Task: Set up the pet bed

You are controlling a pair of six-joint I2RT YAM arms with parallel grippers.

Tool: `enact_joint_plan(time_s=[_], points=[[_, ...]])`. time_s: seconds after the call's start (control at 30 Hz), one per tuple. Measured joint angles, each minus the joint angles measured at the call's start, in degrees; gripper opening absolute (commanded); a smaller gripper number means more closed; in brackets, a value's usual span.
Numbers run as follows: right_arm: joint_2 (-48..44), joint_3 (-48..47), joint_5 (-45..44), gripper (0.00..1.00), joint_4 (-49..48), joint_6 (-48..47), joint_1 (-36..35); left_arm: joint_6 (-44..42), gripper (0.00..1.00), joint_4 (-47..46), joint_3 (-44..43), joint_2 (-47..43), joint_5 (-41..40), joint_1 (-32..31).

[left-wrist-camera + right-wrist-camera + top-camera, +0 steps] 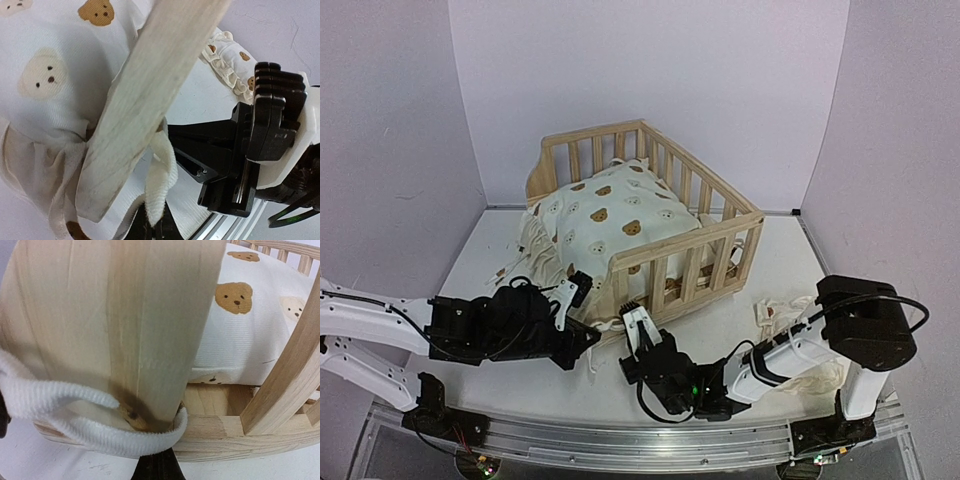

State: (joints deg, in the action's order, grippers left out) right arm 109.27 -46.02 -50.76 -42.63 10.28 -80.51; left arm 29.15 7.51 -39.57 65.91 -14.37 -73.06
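sitting mid-table (480, 260), a light pine slatted pet bed (685, 241) holds a bear-print cream cushion (620, 215); at its 7 o'clock corner, left gripper (579, 286) pinches a white ribbed tie (162, 165), right gripper (632, 316) sits closed alongside.

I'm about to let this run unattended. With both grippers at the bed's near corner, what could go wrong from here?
1. The left gripper and right gripper, both shut, crowd one corner of the pet bed; they could clash or shove the frame.
2. A cushion tie loops round the wood there; a tug might drag the cushion, already spilling over the open side.
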Motion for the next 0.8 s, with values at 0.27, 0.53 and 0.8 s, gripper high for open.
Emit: enact_joint_plan(time_s=[0.27, 0.53, 0.8], points=[[-2.56, 1.97, 9.49, 0.00, 9.79, 4.63, 0.94, 9.03, 0.00, 1.77, 9.88, -5.97, 3.61, 0.00], [-3.26, 2.99, 7.50, 0.00, 20.48, 10.10, 0.96, 15.32, 0.00, 2.14, 12.33, -11.19, 3.50, 0.00], [-9.31, 5.25, 4.35, 0.00, 28.79, 13.70, 0.96, 21.24, 0.00, 3.10, 12.33, -8.57, 1.25, 0.00]])
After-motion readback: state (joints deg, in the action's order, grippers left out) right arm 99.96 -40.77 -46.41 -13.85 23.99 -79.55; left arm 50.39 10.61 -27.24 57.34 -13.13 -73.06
